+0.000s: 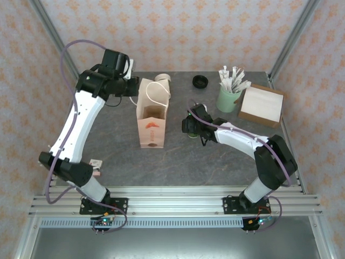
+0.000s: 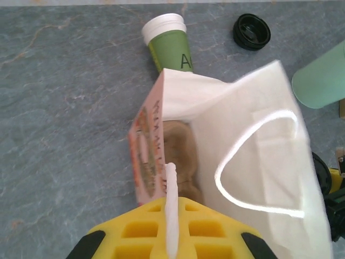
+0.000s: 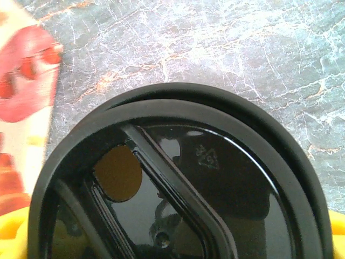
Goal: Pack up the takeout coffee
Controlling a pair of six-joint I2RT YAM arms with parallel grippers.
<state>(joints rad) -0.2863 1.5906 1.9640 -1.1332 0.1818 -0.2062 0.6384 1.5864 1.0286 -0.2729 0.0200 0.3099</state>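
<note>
Right arm (image 1: pixel 242 141), nearest: its jaws stand wide on either side of a black lid (image 3: pixel 183 189), low over the tabletop (image 1: pixel 108 135) and just right of the paper bag (image 1: pixel 151 116); whether they press on the lid cannot be told, but a cup sits beneath it. The bag stands upright with its mouth open; a brown shape (image 2: pixel 180 156) at its bottom cannot be identified. Left arm (image 1: pixel 81 116): its jaws are pressed together on one white handle cord (image 2: pixel 170 183) at the bag's left rim; the second cord (image 2: pixel 218 175) loops loose across the mouth. Just behind the bag, the coffee cup (image 2: pixel 168 46) lies on its side, unlidded and not yet packed; a loose lid (image 2: pixel 251 31) lies to its right, apart from it; further right stand the mint cup (image 1: pixel 228 99) of wrapped sticks and a brown box (image 1: pixel 261 105).

Hazards, as judged:
- the thin cord may slip from the pinch, letting the mouth sag shut;
- a pull on the cord may tilt or topple the light bag;
- the right arm, close to the bag wall, may knock it;
- the lying cup may roll if the bag shifts against it.

Count: one bag; two handle cords; two green-banded cups visible; two black lids; one mint cup; one box.
</note>
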